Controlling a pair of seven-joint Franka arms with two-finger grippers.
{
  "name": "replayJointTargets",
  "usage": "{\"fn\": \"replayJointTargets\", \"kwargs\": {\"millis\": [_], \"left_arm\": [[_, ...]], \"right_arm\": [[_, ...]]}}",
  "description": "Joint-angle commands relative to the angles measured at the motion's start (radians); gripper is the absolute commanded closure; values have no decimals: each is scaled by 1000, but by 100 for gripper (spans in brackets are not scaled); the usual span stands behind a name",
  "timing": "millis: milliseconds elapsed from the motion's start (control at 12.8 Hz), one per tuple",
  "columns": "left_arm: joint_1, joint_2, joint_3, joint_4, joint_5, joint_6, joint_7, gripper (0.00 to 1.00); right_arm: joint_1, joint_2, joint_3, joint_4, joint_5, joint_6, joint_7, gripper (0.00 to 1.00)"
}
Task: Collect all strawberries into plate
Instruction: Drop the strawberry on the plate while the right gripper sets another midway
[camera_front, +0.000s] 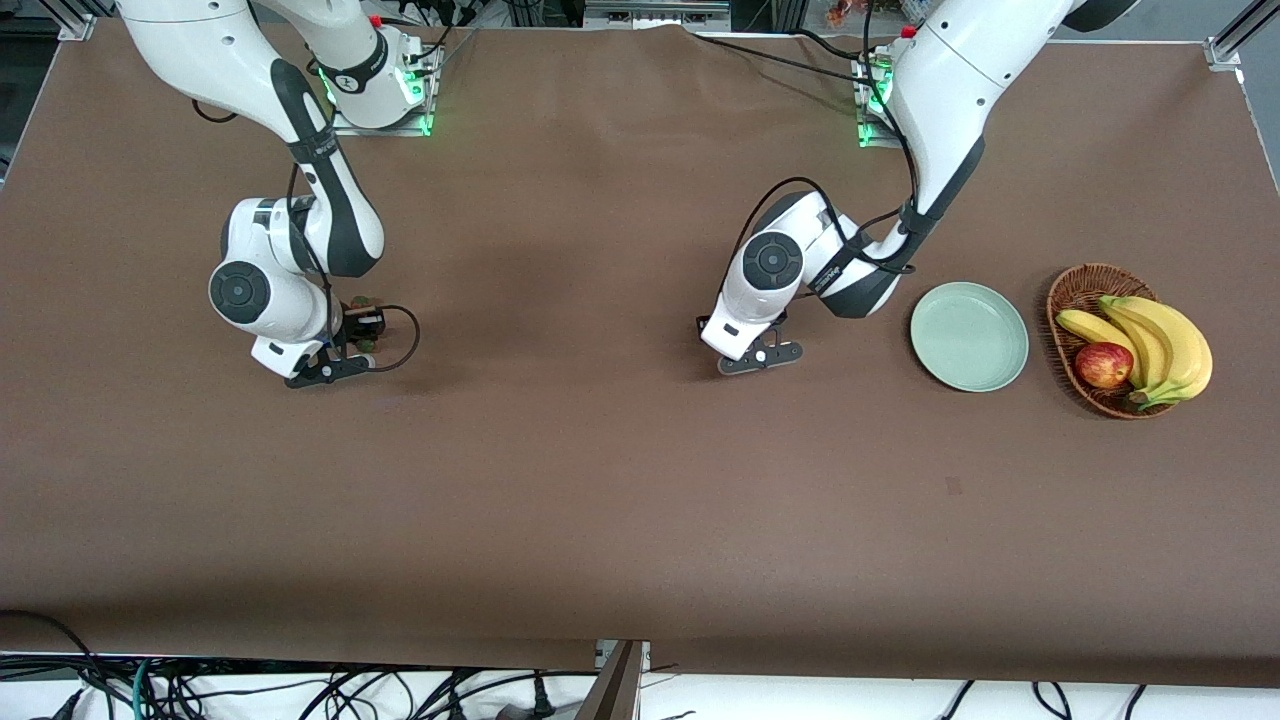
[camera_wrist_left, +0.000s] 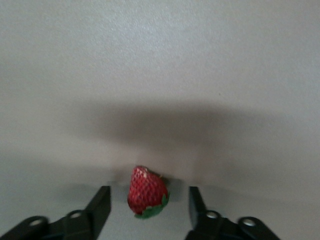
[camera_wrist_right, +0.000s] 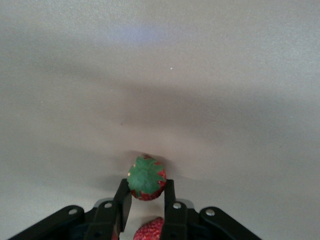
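Landmark: the round, shallow, pale mint-green plate (camera_front: 968, 335), bare, on the brown tabletop (camera_front: 600, 480) toward the left arm's end.

Left pincer (camera_wrist_left: 146, 205): low over the tabletop, near the plate on its right-arm side. Its dark fingers (camera_wrist_left: 97, 207) stand spread and released, with a small red strawberry with a green leafy cap (camera_wrist_left: 146, 192) lying between them; we see a gap on both sides, no contact.

Right pincer (camera_wrist_right: 145, 200): well apart from the plate, low toward the right arm's end. Its fingers (camera_wrist_right: 122, 200) are clenched on a second red strawberry showing its green cap (camera_wrist_right: 145, 178). A third red berry (camera_wrist_right: 149, 230) sits just beside the held one, partly hidden by the pincer.

Beside the plate: a brown wicker basket (camera_front: 1072, 290) with yellow bananas (camera_front: 1160, 345) and a red apple (camera_front: 1103, 364).

Our judgement of the risks:
- The left berry lies on its side; uneven closing could roll it out.
- The right pincer's lift may drag the neighbouring berry.
- The right berry faces a long carry to the plate, past the left arm; a light grip could drop it, a hard one bruise it.
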Motion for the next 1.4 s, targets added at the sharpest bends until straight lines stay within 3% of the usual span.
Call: {"fn": "replayJointTargets", "kwargs": {"millis": [0, 312, 468, 702, 858, 1092, 1325], "left_arm": [[-10, 24, 9, 35, 62, -1, -64, 54], [3, 9, 6, 36, 59, -11, -67, 72], [8, -23, 4, 36, 48, -22, -70, 77], [66, -116, -19, 44, 19, -137, -55, 79], [129, -160, -48, 44, 13, -169, -33, 83], [229, -215, -67, 42, -46, -273, 188, 84], [224, -301, 99, 32, -181, -338, 477, 84]], "right_arm": [[-4, -18, 28, 26, 17, -19, 7, 86], [9, -41, 90, 174, 95, -236, 163, 86], [10, -35, 178, 246, 95, -275, 296, 85], [39, 11, 298, 357, 147, -268, 529, 84], [128, 63, 308, 411, 158, -202, 651, 83], [283, 189, 308, 507, 190, -20, 940, 83], [406, 348, 305, 695, 178, 77, 1192, 83]]}}
